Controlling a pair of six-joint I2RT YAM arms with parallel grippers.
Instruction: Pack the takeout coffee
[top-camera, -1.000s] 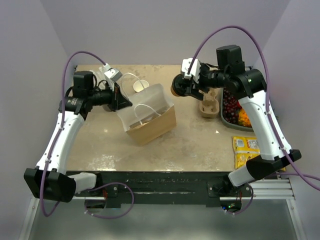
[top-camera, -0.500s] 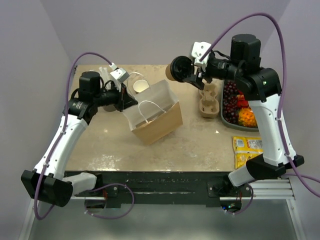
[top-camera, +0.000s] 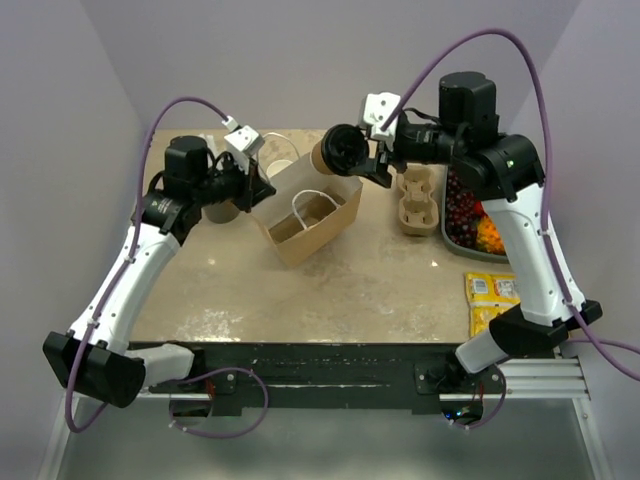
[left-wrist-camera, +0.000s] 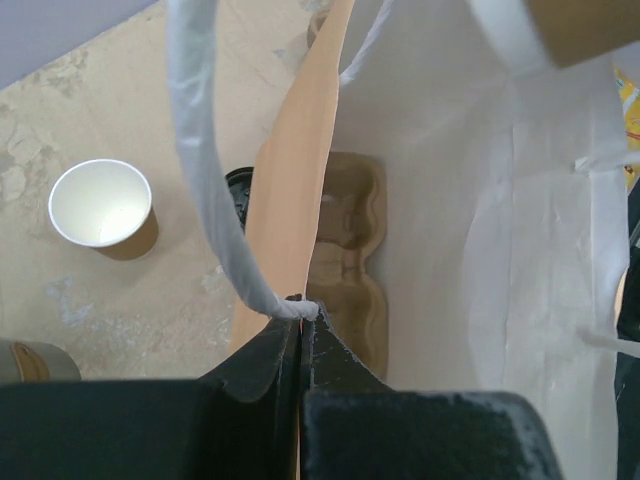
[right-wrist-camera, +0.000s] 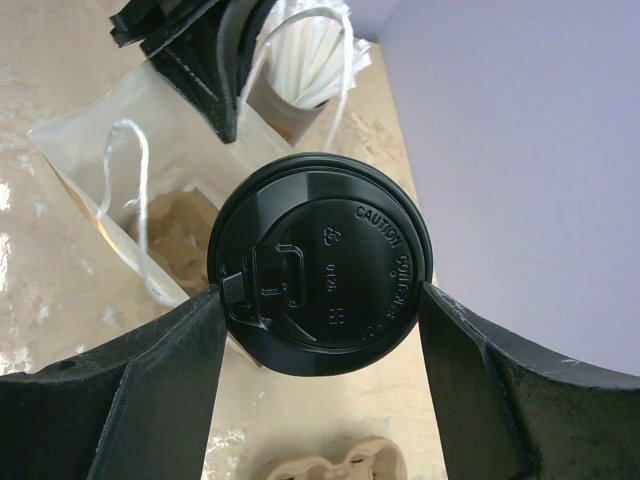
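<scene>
The takeout coffee (top-camera: 336, 152), a kraft-brown cup with a black lid (right-wrist-camera: 320, 262), is held tilted on its side in my right gripper (top-camera: 352, 157), which is shut on it. It hangs over the far right rim of the open brown paper bag (top-camera: 325, 232). My left gripper (top-camera: 256, 186) is shut on the bag's left rim at the root of a white handle (left-wrist-camera: 205, 170), holding the mouth open. In the left wrist view the fingers (left-wrist-camera: 262, 365) pinch the rim. A pulp cup carrier (left-wrist-camera: 350, 260) lies inside the bag.
A lidless brown cup (left-wrist-camera: 100, 205) stands behind the bag. A grey cup of white straws (right-wrist-camera: 300, 70) stands left of it. Another pulp carrier (top-camera: 418, 200), a tray of fruit (top-camera: 468, 215) and yellow packets (top-camera: 492, 300) lie on the right.
My right gripper has carried the coffee left and up towards the bag's mouth. My left gripper has pulled the bag's rim back, and the bag now stands more open.
</scene>
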